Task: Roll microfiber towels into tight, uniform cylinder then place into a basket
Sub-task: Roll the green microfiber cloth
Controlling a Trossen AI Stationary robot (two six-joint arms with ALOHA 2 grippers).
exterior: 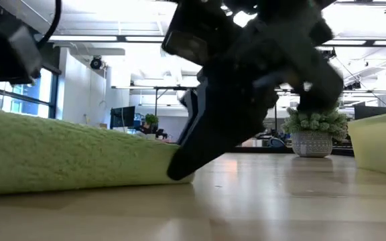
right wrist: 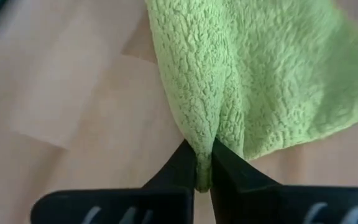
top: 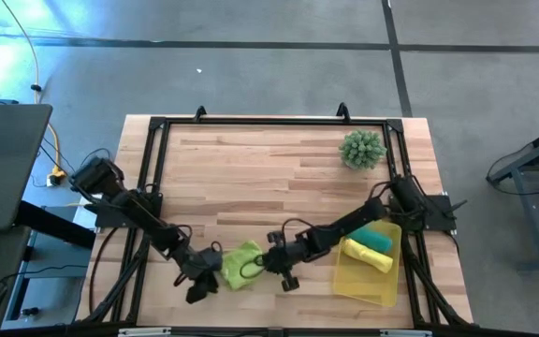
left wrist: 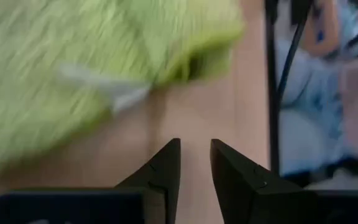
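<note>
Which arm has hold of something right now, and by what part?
Right gripper pinches the lime green towel by a bunched fold at its edge. Left gripper holds nothing.

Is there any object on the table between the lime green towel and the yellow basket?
Nothing visible blocks it. The lime green towel, pinched by the right gripper, lies left of the basket; only bare wood and the right arm lie between. The plant stands well away.

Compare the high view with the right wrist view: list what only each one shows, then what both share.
Only the high view shows the translucent yellow plastic basket holding the rolled teal towel and rolled yellow towel, the spiky green ball plant and the left claw. Only the right wrist view shows the right claw pinching a fold of cloth. Both show the fuzzy lime green towel on the wooden table.
</note>
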